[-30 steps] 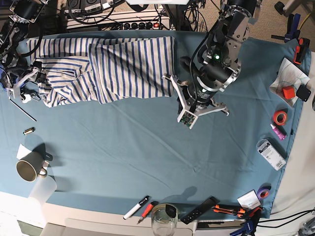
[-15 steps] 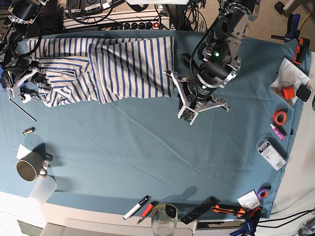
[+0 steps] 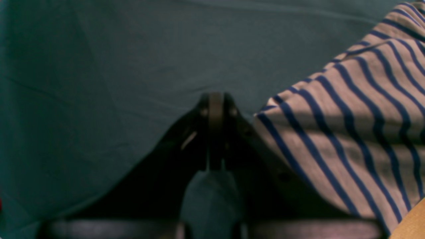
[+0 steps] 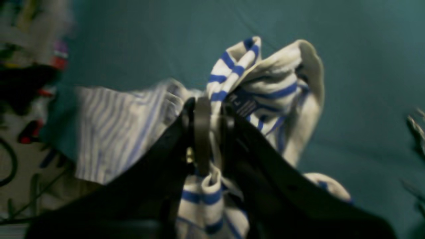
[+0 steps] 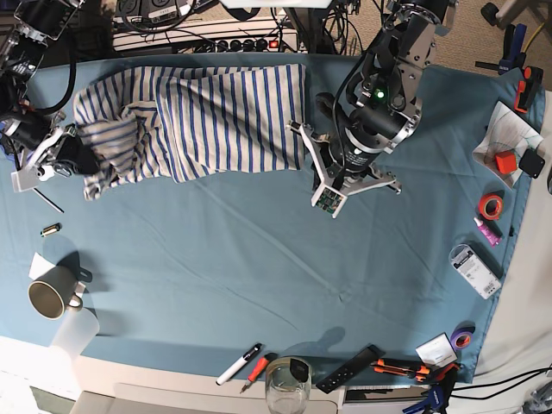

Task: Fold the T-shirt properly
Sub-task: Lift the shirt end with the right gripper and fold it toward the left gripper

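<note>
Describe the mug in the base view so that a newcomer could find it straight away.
Start at the teal table cloth and follow its near edge to the corner on the view's left. The mug stands there, pale, open side up, handle towards the cloth's middle. Unlike the clear glass further along that edge, it is opaque and has a handle.

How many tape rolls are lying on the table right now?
2. An orange tape roll lies near the right edge of the teal table cloth; a purple tape roll lies at the bottom right corner. More could be hidden among the clutter there.
</note>
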